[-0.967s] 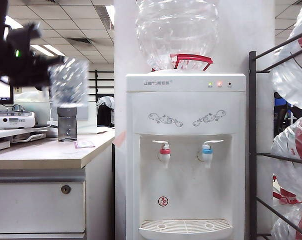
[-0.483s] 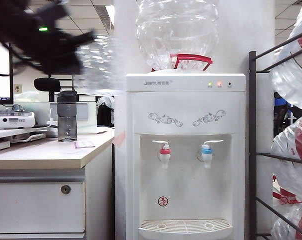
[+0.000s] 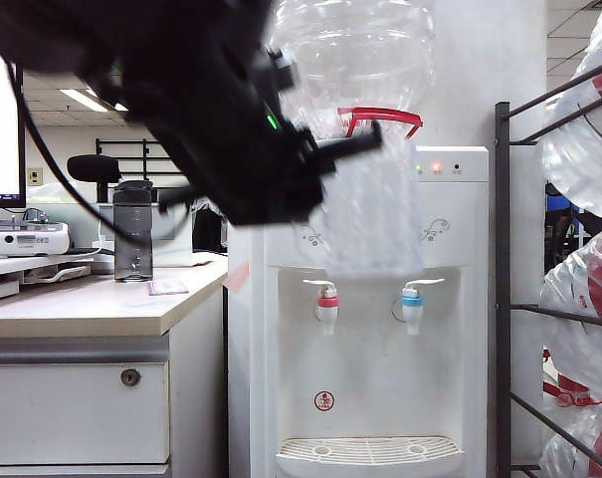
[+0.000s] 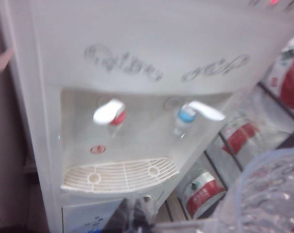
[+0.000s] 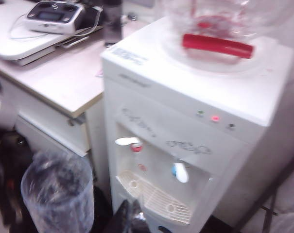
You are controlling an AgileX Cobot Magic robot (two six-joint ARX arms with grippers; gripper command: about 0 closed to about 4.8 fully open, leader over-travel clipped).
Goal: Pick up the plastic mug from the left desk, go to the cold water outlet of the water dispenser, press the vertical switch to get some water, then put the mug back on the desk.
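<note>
Your left gripper (image 3: pixel 325 159) is clamped on the plastic mug (image 3: pixel 372 214), upper centre of the exterior view, with the black arm filling the upper left behind it. You've got the mug hanging upright in front of the water dispenser (image 3: pixel 450 329), its base just above the two taps and covering the swirl ornaments on the panel. In the left wrist view the mug's clear rim (image 4: pixel 263 194) shows blurred at the lower right corner.

Below the mug, the cold water outlet (image 3: pixel 412 302), with its blue collar, sits right of centre in the recess, and the red-collared tap (image 3: pixel 326 301) is just left of it. The drip tray (image 3: pixel 370 453) lies at the bottom of the recess.

Your right gripper (image 5: pixel 132 218) barely shows, just dark tips at the lower edge of its wrist view, and its jaws are together. That camera looks down on the dispenser's top from above, with the mug (image 5: pixel 59 194) at the lower left.

The left desk (image 3: pixel 92 309) occupies the lower left of the exterior view, carrying a smoky-grey bottle (image 3: pixel 133 231).
</note>
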